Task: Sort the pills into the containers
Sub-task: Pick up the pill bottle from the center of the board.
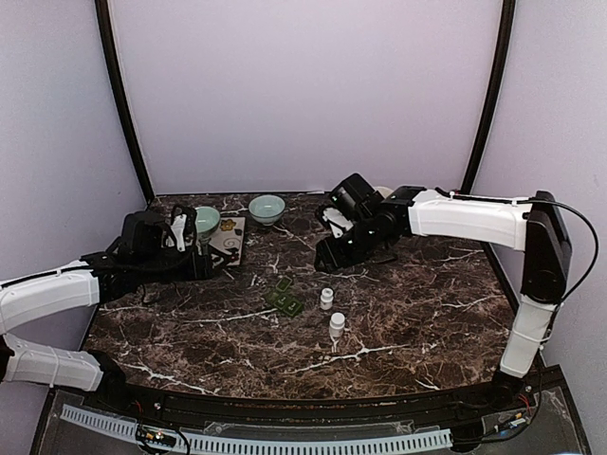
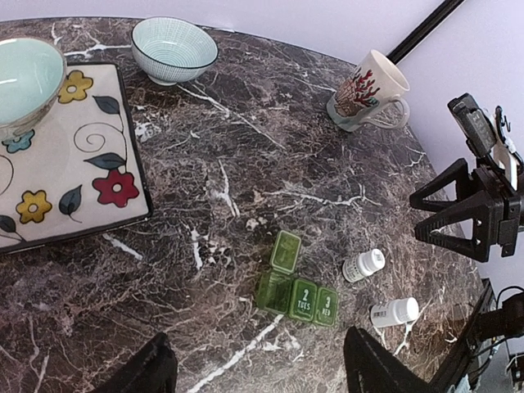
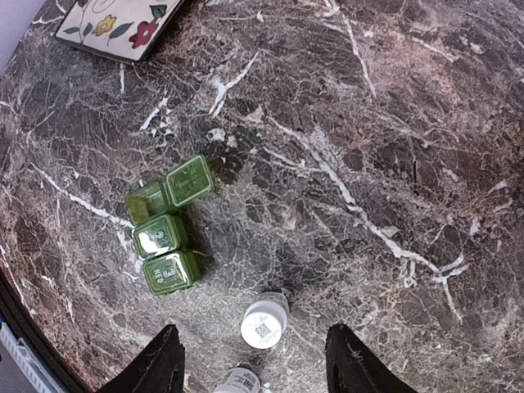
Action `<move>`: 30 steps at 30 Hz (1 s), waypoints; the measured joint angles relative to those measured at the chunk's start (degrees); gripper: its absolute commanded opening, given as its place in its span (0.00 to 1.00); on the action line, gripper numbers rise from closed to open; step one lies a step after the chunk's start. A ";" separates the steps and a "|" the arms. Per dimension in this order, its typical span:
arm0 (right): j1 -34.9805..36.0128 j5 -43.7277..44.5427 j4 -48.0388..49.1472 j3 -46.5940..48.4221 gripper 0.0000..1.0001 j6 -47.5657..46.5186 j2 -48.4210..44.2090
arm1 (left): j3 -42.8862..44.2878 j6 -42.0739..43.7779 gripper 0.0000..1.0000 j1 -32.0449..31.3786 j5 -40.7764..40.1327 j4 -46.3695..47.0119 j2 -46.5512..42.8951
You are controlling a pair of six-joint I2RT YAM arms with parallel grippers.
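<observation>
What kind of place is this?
Probably a robot test booth: a left arm and a right arm are mounted at a marble-look table, plain pale walls close it in, and a green pill box lies on it.

Spread end effectors: left (image 2: 258, 348), right (image 3: 251, 336).

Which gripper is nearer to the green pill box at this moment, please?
Right. The right gripper hangs just beyond the green pill box, slightly to its right. The left gripper sits farther off to the box's left, by the floral plate.
</observation>
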 measured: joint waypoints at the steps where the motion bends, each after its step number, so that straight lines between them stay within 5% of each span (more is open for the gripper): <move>1: 0.09 -0.28 -0.33 0.00 0.59 0.11 0.24 | 0.00 0.00 0.71 0.00 0.09 -0.15 0.20; 14: 1.16 -3.30 -2.71 0.00 0.56 0.37 3.39 | 0.79 0.44 0.80 0.00 0.68 -1.03 1.79; 16: 1.36 -3.48 -2.84 0.00 0.56 0.37 3.76 | 0.79 0.44 0.87 0.00 0.66 -1.07 1.79; 30: 1.46 -3.63 -3.30 -0.04 0.53 0.04 6.23 | 0.79 0.42 0.87 0.00 0.63 -1.29 1.84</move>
